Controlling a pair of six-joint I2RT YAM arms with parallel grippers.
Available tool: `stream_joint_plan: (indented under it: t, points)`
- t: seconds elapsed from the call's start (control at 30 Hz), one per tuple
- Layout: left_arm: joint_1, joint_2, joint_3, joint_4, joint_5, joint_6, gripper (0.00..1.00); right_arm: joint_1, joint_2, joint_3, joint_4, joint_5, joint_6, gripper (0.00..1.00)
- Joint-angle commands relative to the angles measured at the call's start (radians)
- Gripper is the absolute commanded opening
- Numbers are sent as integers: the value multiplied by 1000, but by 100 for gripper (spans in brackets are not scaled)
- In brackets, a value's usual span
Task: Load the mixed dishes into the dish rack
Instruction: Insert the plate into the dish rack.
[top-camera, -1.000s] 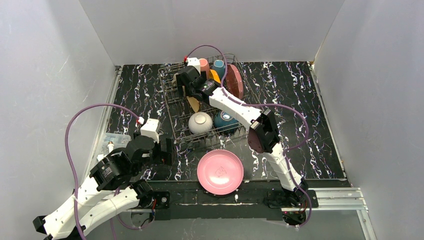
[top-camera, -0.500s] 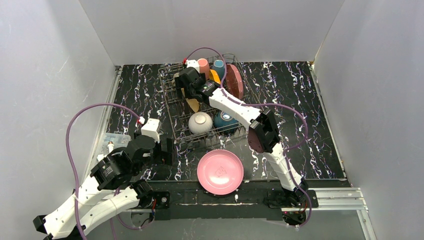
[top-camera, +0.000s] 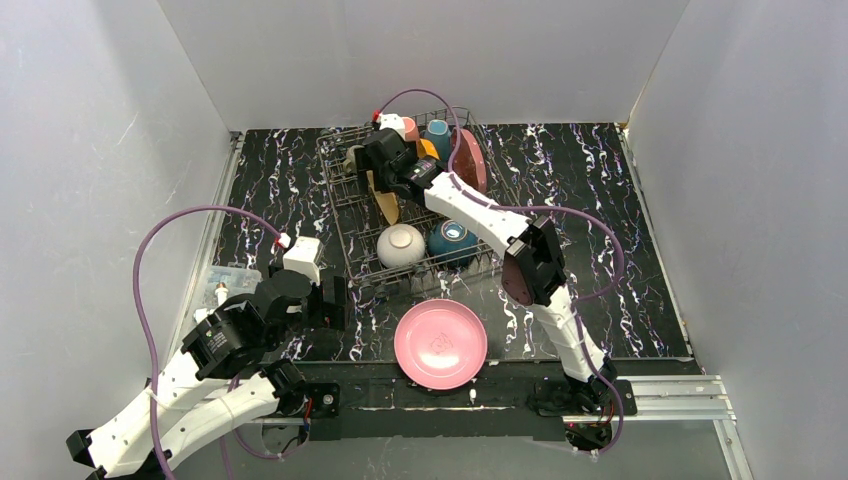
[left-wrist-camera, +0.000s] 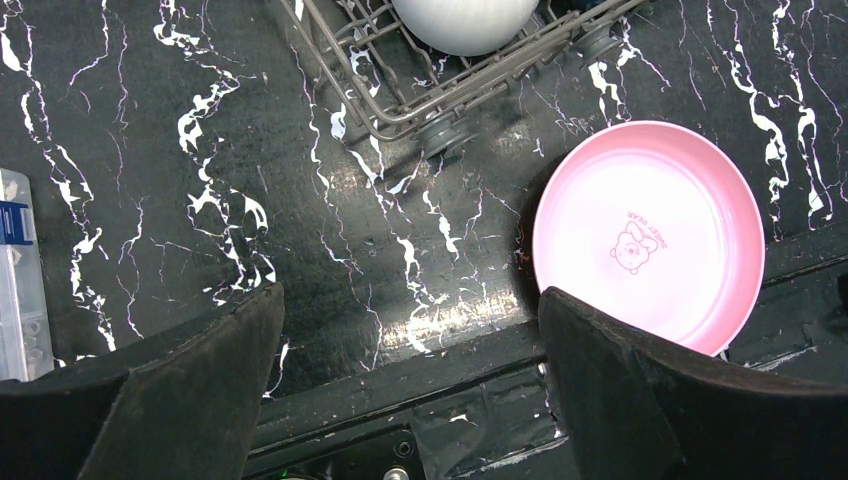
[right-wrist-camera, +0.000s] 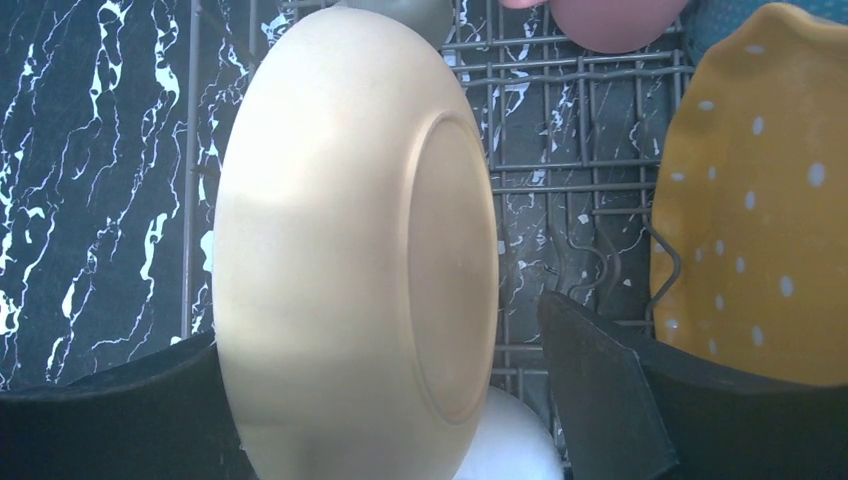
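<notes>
The right gripper (right-wrist-camera: 375, 330) has its fingers apart astride the tan bowl (right-wrist-camera: 340, 230) — on edge in the dish rack (top-camera: 338, 200), toward the desk's far edge. The left gripper (left-wrist-camera: 410, 295), spread wide, hovers beside the pink plate (left-wrist-camera: 650, 235) at the near edge.

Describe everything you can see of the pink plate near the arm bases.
The pink plate is round, glossy, ceramic-looking, with a smooth raised rim and a printed cartoon figure with lettering near its centre. It lies flat, face up, on the black marbled table, in front of the dish rack and apart from it, its near edge reaching the table's front strip. Only the table seems to touch it.
</notes>
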Motion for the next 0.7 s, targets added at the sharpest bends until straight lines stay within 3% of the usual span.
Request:
stream_joint_plan:
  t: [0.0,0.67]
  points:
    - [5,0,-10,-10,-23,1,98,-10,-97,-24,48,29,21,96]
    - [4,10,-10,-10,-26,0,98,-64,-167,-177,80,16,63,95]
